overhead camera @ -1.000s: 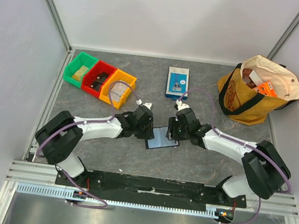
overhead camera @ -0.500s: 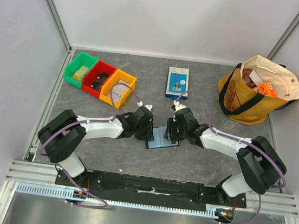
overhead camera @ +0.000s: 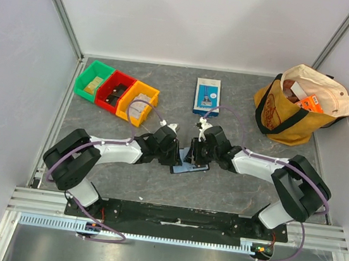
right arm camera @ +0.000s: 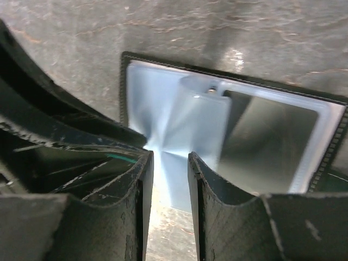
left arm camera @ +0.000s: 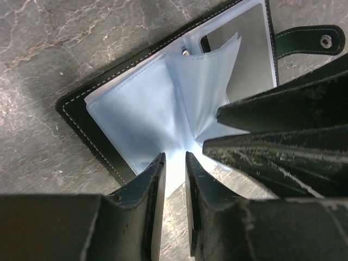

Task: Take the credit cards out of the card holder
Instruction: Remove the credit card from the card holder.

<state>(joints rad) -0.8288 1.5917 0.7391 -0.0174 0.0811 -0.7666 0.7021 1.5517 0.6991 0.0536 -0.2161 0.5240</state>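
No legible text, brand or number anywhere. Print on the blue-and-white box (overhead camera: pixel 207 96) too small to read, brown marking on the yellow bag (overhead camera: pixel 271 114) only a blur. Nothing printed on the card holder (left arm camera: pixel 130 119) either.

Card holder (left arm camera: pixel 136 109) lies on table (overhead camera: pixel 231 189), seemingly before box (overhead camera: pixel 207 96).

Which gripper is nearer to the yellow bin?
Left. The left gripper is at the left edge of the card holder, down and to the right of the yellow bin. The right gripper is over the holder too, farther right.
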